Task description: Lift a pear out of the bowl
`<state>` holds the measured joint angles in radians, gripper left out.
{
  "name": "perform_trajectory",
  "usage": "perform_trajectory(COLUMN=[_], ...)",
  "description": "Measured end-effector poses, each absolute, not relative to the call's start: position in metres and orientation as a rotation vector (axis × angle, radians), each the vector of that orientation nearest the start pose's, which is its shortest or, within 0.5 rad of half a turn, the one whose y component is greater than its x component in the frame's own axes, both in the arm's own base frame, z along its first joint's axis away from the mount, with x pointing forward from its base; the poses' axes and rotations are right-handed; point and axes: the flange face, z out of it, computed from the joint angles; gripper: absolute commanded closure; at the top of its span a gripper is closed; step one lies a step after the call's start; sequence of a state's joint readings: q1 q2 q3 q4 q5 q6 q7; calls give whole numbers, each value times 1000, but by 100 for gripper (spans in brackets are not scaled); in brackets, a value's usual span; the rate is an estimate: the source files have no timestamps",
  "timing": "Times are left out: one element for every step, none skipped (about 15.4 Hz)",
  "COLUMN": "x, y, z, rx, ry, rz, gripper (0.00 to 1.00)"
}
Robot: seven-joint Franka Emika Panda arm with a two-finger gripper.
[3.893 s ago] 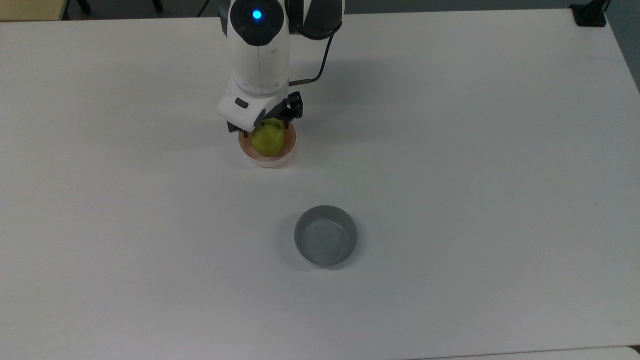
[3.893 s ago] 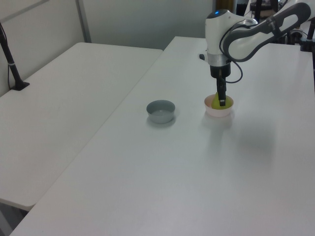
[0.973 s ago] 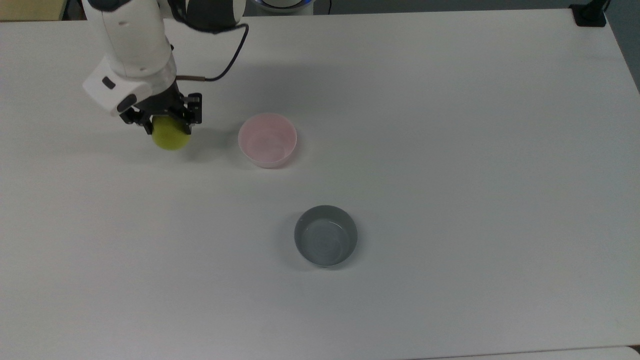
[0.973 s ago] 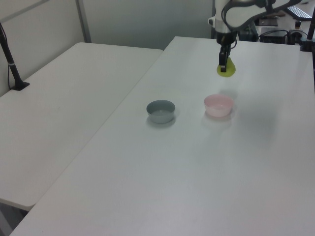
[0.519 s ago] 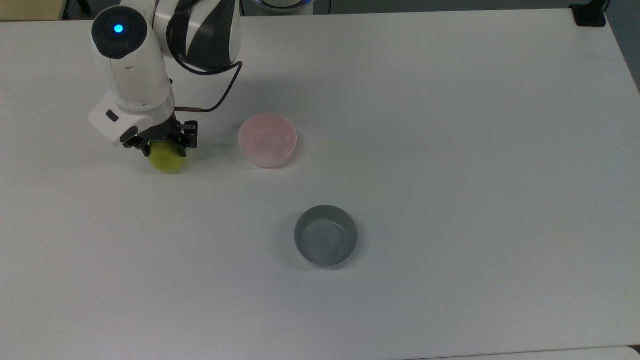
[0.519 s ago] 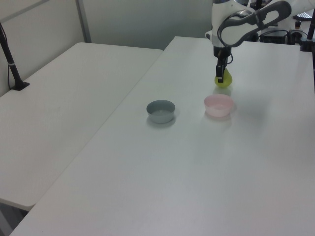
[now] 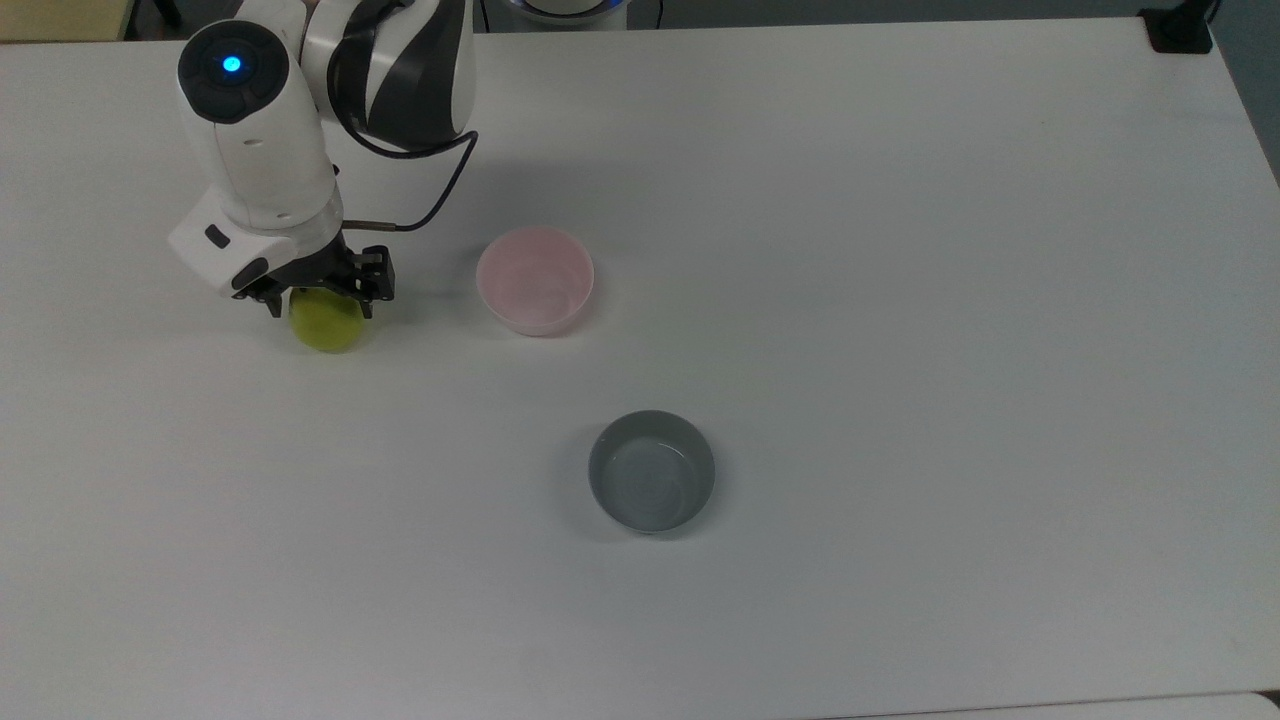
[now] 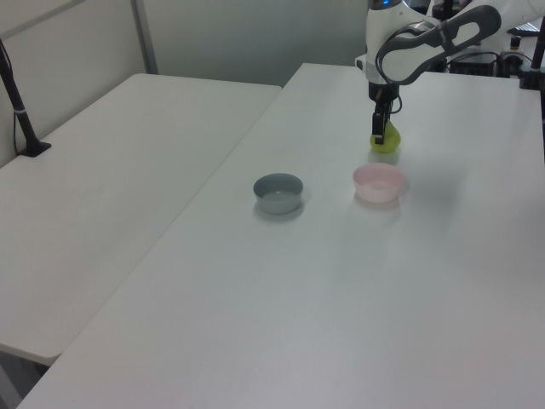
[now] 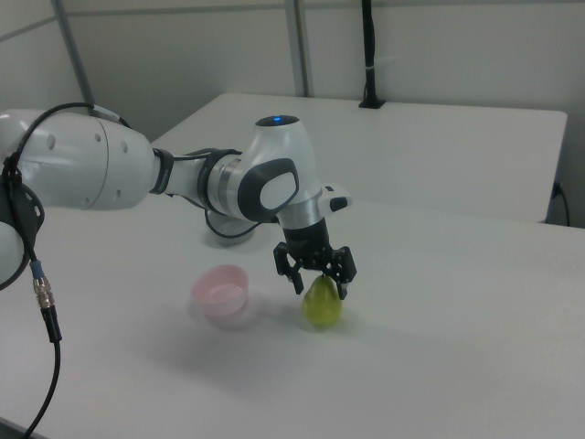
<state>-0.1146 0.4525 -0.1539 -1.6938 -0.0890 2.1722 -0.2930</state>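
The yellow-green pear (image 7: 326, 325) (image 8: 387, 141) (image 9: 322, 306) rests upright on the white table, to the top view's left of the pale pink bowl (image 7: 535, 322) (image 8: 378, 192) (image 9: 219, 308), which holds nothing. My gripper (image 7: 322, 295) (image 8: 381, 136) (image 9: 320, 285) points straight down over the pear. Its black fingers straddle the pear's narrow top, and in the right view a small gap shows on each side, so it stands open. The arm hides the pear's upper part in the top view.
A grey bowl (image 7: 652, 470) (image 8: 278, 192) with nothing in it stands nearer the top view's bottom centre. The white table (image 7: 900, 300) stretches wide to the top view's right. A second table (image 8: 102, 170) lies on the left view's left.
The pear was lifted out of the pink bowl, carried to the top view's left and lowered onto the table. In the last half second the fingers spread apart around it.
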Motion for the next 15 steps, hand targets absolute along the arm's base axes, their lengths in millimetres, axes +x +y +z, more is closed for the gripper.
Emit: perform_trajectory(x=[649, 651, 652, 653, 653, 653, 653, 652, 651, 649, 646, 644, 640, 634, 624], y=[-171, -171, -169, -165, -157, -146, -133, -118, -102, -85, -58, -42, -25, -9, 13], z=[343, 350, 358, 367, 377, 389, 402, 417, 431, 445, 462, 472, 482, 493, 510], rx=[-3284, -3287, -3288, -3287, -3285, -3282, -3278, -3274, -3271, -3267, -3263, -3261, -3259, -3256, -3252], ry=[-148, -148, -142, -135, -125, -119, -113, -106, -97, -90, -77, -68, -62, -67, -91], rz=[6, -12, -33, -47, -55, -54, -48, -42, -37, -32, -31, -31, -22, -8, 9], gripper=[0, 0, 0, 0, 0, 0, 0, 0, 0, 0, 0, 0, 0, 0, 0])
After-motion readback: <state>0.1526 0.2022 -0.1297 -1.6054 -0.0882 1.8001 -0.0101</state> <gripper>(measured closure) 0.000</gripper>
